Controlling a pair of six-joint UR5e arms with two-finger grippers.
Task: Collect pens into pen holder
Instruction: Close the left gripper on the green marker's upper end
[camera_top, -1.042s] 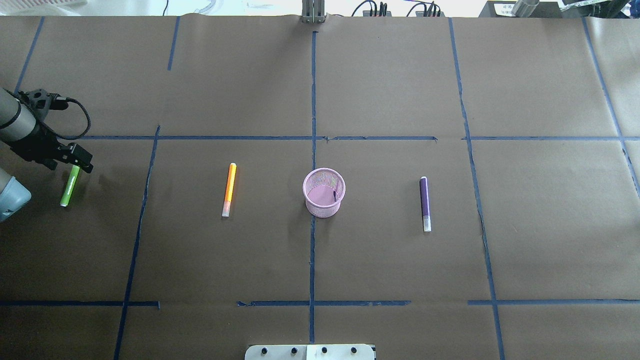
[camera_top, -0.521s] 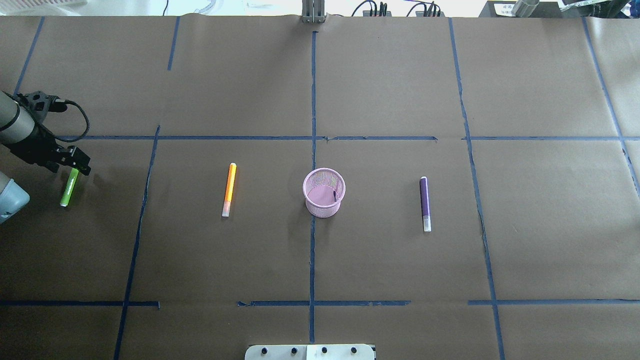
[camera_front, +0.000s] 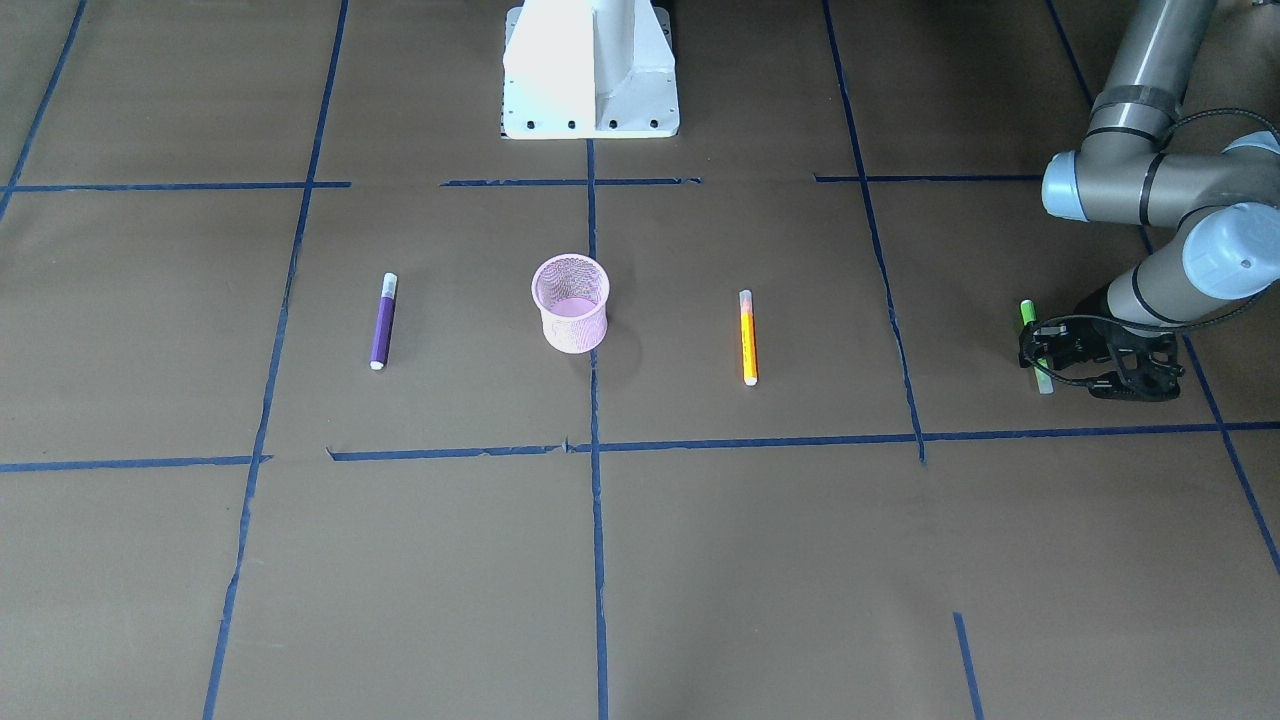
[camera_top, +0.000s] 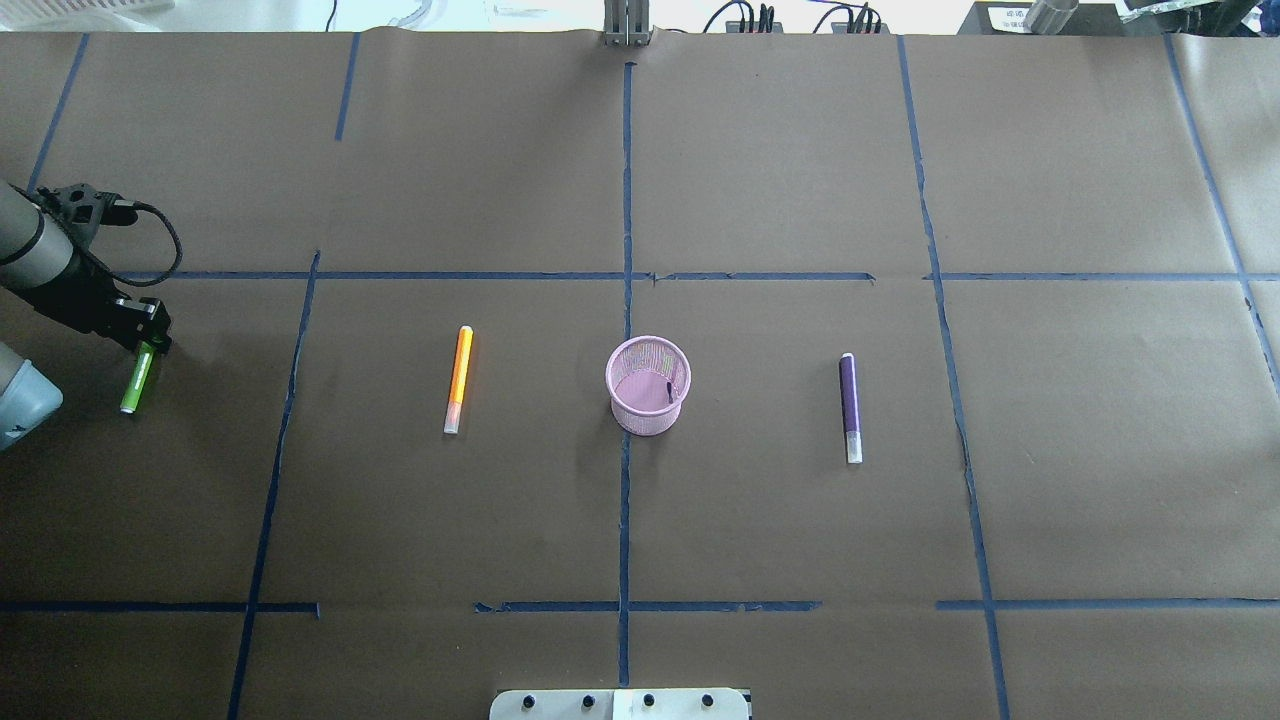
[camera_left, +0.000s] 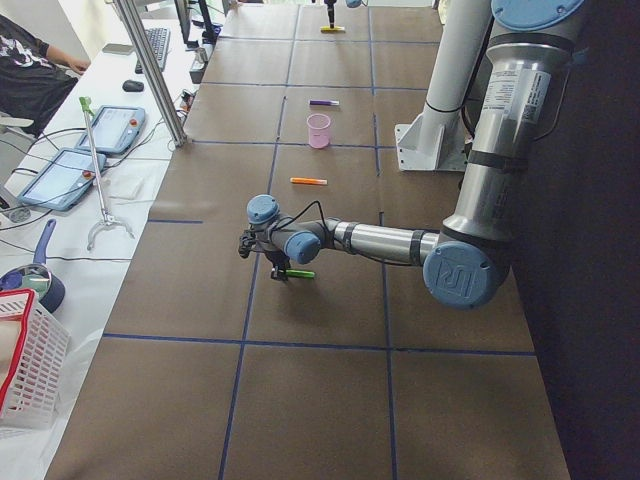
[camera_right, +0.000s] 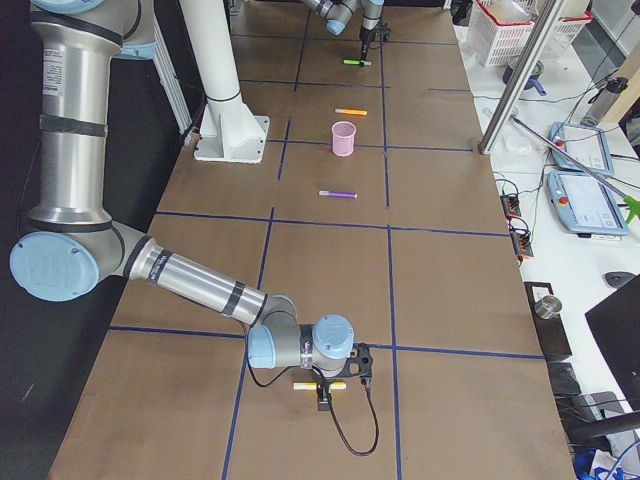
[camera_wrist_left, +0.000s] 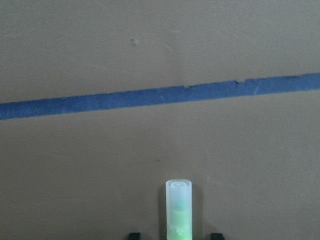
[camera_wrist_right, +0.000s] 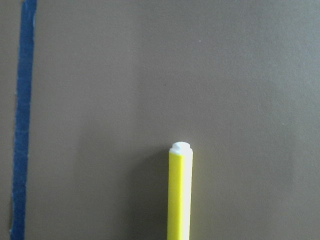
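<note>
The pink mesh pen holder (camera_top: 648, 385) stands upright at the table's middle (camera_front: 570, 303). An orange pen (camera_top: 458, 379) lies to its left and a purple pen (camera_top: 850, 407) to its right. A bright green pen (camera_top: 135, 385) lies at the far left. My left gripper (camera_top: 146, 343) is low over its far, pale-capped end; in the left wrist view the green pen (camera_wrist_left: 178, 212) lies between the parted fingertips (camera_wrist_left: 134, 235), untouched. My right gripper (camera_right: 325, 393) shows only in the exterior left and right views, over a yellow pen (camera_wrist_right: 180, 200); I cannot tell whether it is open or shut.
The white robot base (camera_front: 590, 80) stands at the robot's table edge. Blue tape lines (camera_top: 625, 300) cross the brown paper. Off the table's far side are tablets (camera_left: 120, 128), a white basket (camera_left: 30, 370) and a seated person (camera_left: 35, 70).
My left gripper has moved slightly left and lower over the green pen's far end. The pens and the pen holder have not moved.
</note>
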